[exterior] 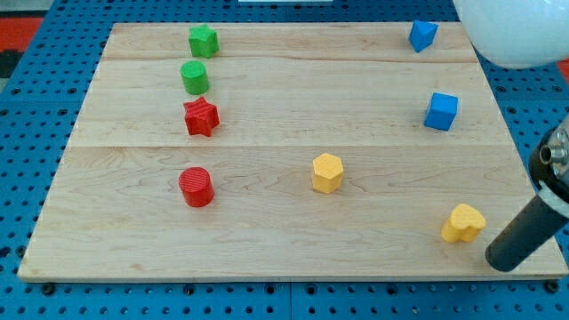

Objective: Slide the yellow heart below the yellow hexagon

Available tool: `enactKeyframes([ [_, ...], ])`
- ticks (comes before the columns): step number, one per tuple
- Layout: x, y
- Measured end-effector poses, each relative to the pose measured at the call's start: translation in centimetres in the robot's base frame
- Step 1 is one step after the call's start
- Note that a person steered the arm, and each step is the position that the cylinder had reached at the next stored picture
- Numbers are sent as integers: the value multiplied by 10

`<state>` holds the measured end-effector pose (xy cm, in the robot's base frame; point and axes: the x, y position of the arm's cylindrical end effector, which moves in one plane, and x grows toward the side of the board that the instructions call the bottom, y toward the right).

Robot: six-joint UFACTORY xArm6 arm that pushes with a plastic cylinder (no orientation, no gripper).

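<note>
Camera view: rod enters from the view's right edge, upper part cut off; a white rounded object [516, 31] blocks the top right corner. No jaws on this arm (plain rod only). My tip [504, 262] rests just right of the yellow heart [463, 223], slightly lower, whether touching unclear. Yellow hexagon [327, 172] sits well left of the heart, mid-board [267, 240].

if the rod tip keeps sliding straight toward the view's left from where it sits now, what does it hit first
Most likely the yellow heart block. My tip sits just to its right and slightly lower in the view, so it may catch only the heart's lower edge. Past that, the wooden board shows nothing else along that line.
</note>
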<state>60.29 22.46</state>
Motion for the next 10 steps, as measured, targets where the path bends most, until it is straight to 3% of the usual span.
enactKeyframes([
  [1,-25,2],
  [6,-58,-37],
  [10,-67,-119],
])
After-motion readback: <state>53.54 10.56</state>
